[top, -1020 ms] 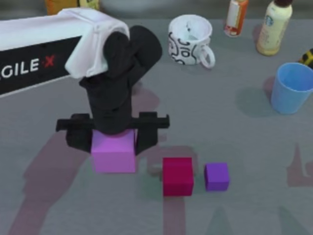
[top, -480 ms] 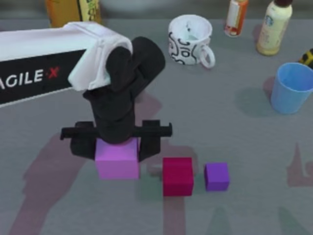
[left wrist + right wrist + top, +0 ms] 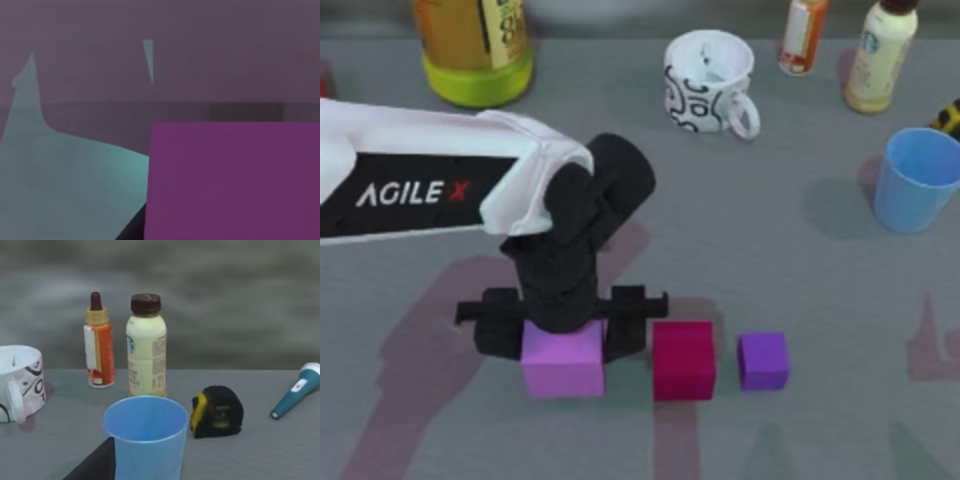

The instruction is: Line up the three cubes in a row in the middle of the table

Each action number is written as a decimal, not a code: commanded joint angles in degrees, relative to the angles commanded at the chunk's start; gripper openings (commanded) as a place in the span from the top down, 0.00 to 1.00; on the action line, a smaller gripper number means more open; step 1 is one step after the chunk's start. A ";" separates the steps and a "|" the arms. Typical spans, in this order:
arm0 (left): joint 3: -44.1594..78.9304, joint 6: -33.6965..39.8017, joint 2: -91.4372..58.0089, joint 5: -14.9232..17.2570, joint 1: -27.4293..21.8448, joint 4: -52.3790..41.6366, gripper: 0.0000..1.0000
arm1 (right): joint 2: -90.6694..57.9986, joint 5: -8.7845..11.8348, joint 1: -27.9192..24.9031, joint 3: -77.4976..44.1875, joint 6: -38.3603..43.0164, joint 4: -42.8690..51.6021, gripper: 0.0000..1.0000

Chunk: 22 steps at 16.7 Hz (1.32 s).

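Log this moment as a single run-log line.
left gripper: shut on pink-violet cube | beside magenta cube | purple cube in row | right arm: unseen

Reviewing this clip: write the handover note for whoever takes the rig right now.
Left gripper: straddling the large pink-violet cube, fingers on its two sides; grip or release not clear.
Right gripper: out of the top view, parked.
Dark magenta cube and small purple cube sit in a row to its right on the table.
Done: all three roughly in line.
Left: release the pink-violet cube, check the spacing beside the magenta one, withdraw the arm.
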State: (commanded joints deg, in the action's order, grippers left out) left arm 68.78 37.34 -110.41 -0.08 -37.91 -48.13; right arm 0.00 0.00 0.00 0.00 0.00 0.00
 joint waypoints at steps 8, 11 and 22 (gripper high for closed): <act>0.00 0.00 0.00 0.00 0.00 0.00 0.55 | 0.00 0.00 0.00 0.00 0.00 0.00 0.00; 0.00 0.00 0.00 0.00 0.00 0.00 0.32 | 0.00 0.00 0.00 0.00 0.00 0.00 0.00; 0.00 0.00 0.00 0.00 0.00 0.00 0.00 | 0.00 0.00 0.00 0.00 0.00 0.00 0.00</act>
State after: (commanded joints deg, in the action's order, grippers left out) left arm 68.78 37.34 -110.41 -0.08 -37.91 -48.13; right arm 0.00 0.00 0.00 0.00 0.00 0.00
